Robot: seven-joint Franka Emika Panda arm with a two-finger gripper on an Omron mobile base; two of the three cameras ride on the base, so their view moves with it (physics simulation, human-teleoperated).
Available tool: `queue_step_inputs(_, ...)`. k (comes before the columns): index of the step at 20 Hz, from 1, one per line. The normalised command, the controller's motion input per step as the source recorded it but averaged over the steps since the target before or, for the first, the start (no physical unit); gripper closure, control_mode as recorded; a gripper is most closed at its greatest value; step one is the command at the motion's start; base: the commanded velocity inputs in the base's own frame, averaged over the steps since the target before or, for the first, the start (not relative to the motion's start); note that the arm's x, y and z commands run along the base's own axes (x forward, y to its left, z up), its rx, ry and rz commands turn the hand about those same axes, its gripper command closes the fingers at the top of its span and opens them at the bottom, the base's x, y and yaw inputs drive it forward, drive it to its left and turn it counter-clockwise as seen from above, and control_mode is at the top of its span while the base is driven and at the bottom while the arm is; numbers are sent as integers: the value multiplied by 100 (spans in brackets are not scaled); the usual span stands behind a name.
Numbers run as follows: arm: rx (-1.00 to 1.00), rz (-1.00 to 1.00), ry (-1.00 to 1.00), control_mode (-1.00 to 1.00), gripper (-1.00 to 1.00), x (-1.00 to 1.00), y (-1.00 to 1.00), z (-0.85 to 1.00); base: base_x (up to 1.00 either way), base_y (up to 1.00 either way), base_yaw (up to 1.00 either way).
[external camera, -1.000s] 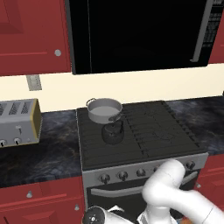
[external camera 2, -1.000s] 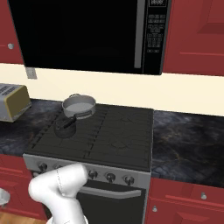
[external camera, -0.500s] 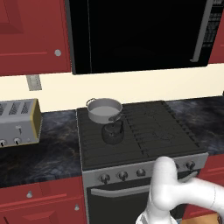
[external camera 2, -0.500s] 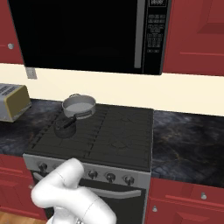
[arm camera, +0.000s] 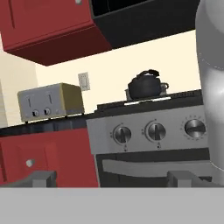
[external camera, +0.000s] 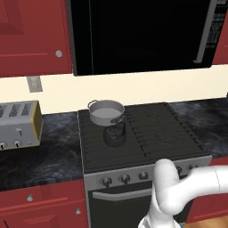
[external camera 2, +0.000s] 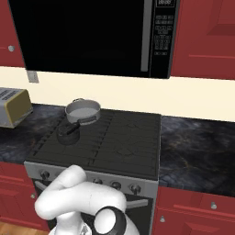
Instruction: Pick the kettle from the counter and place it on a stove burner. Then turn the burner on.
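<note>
1. Already the kettle [external camera: 115,135] sits on the stove [external camera: 147,133], on its front left burner, just in front of the silver pot [external camera: 106,111].
2. Low before the stove knobs [arm camera: 156,131], the gripper [arm camera: 111,178] has its jaws spread wide, grasping nothing.
3. Leftward, the toaster [external camera: 18,124] stands on the counter [external camera: 49,151].

The glossy white, rounded-segment robot arm [external camera: 178,191] carried a round dark joint cap [external camera 2: 110,222]; its grey finger tips [arm camera: 41,178] appeared blocky.
</note>
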Motion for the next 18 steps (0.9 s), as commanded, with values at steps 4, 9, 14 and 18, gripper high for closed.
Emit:
queue_step_inputs(4,0,-1,0,-100,-100,13,0,0,0,0,0)
queue_step_inputs(9,0,-10,-1,-100,-100,32,0,0,0,0,0)
queue_step_inputs(14,0,-18,-4,-100,-100,24,0,0,0,0,0)
queue_step_inputs(18,0,-2,0,-100,-100,1,0,0,0,0,0)
